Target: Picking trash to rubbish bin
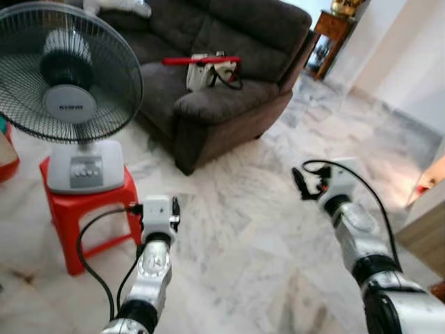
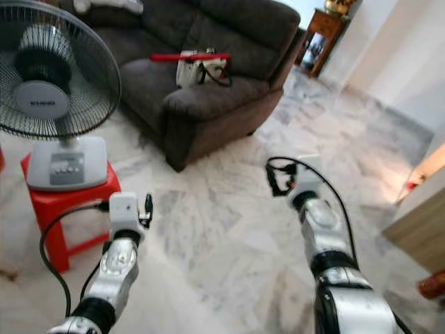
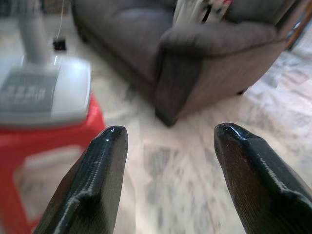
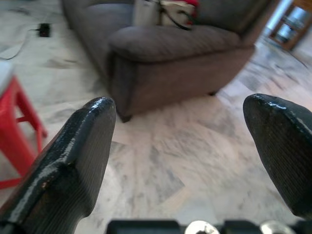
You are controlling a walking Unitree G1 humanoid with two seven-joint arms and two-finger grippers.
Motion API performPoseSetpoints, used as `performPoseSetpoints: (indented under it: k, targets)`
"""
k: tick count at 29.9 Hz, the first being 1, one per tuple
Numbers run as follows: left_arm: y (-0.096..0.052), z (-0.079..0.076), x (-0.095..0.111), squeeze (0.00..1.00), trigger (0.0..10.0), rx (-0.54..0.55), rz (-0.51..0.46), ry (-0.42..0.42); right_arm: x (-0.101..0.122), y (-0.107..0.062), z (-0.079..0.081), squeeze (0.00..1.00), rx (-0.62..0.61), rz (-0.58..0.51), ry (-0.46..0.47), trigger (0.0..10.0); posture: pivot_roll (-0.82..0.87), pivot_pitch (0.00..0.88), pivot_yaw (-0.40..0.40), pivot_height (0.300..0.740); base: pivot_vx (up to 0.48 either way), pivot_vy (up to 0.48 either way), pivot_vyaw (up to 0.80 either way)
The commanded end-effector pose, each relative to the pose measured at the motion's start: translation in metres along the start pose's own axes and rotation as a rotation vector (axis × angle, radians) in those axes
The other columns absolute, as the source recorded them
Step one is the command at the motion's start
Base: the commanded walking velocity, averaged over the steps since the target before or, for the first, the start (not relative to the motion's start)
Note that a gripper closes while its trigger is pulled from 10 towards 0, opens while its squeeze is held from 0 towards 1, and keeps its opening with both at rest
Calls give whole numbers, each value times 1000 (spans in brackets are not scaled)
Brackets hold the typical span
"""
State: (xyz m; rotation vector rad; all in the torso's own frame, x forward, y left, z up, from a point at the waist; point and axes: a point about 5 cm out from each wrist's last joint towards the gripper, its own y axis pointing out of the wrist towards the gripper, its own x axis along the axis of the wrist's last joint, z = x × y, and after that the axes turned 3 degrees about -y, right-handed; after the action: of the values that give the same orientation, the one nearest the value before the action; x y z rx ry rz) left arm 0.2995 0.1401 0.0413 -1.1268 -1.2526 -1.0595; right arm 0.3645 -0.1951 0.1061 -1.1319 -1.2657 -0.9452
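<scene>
Both arms are held out over a white marble floor. My left gripper is open, its two black fingers apart with only floor between them; it hangs beside the red stool. My right gripper is open too, with nothing between its fingers, and it points toward the sofa's arm. On the sofa seat lies a white object with a red bar and a black cable; I cannot tell what it is.
A dark grey sofa stands ahead. A table fan sits on a red plastic stool at the left. A wooden side table is at the back, and a wooden cabinet edge at the right. Open floor lies between.
</scene>
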Motion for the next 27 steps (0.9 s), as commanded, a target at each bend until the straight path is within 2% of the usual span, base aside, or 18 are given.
performPoseSetpoints:
  k: [1,5,9,10,11,13,15,16,20,22,27]
  targets:
    - [-1,-7,3,0,10000,6,-18,-28,0,1,0,0,16,11,-9,10000,4,0,-332,740,0,0,0]
    - [-2,-10,1,0,10000,-7,4,-30,-2,0,4,0,16,-1,1,10000,-18,0,-309,740,0,0,0]
    - [7,-16,11,0,10000,-61,-14,7,-15,-8,1,0,-14,18,27,10000,-30,0,-250,740,0,0,0]
    - [8,-15,12,0,10000,-66,-17,13,-18,-9,1,0,-22,22,31,10000,-33,0,-242,740,0,0,0]
    - [10,-13,13,0,10000,-77,-19,17,-22,-12,0,0,-44,22,48,10000,-47,0,-196,740,0,0,0]
    - [10,-12,14,0,10000,-85,-21,20,-25,-14,-1,0,-59,21,59,10000,-47,0,-196,740,0,0,0]
    - [13,-8,16,0,10000,-135,-21,61,-33,-20,-2,0,-115,11,96,10000,-70,0,-87,740,0,0,0]
    - [13,-8,16,0,10000,-135,-21,61,-33,-20,-2,0,-115,11,96,10000,-70,0,-87,740,0,0,0]
    - [25,1,26,0,10000,-225,-25,135,-48,-34,-12,0,-260,-12,170,10000,-129,0,42,740,0,0,0]
    - [32,6,30,0,10000,-240,-12,155,-50,-38,-14,0,-302,-33,197,10000,-152,0,67,740,0,0,0]
    - [38,12,34,0,10000,-237,3,150,-53,-40,-9,0,-306,-35,206,10000,-168,0,97,740,0,0,0]
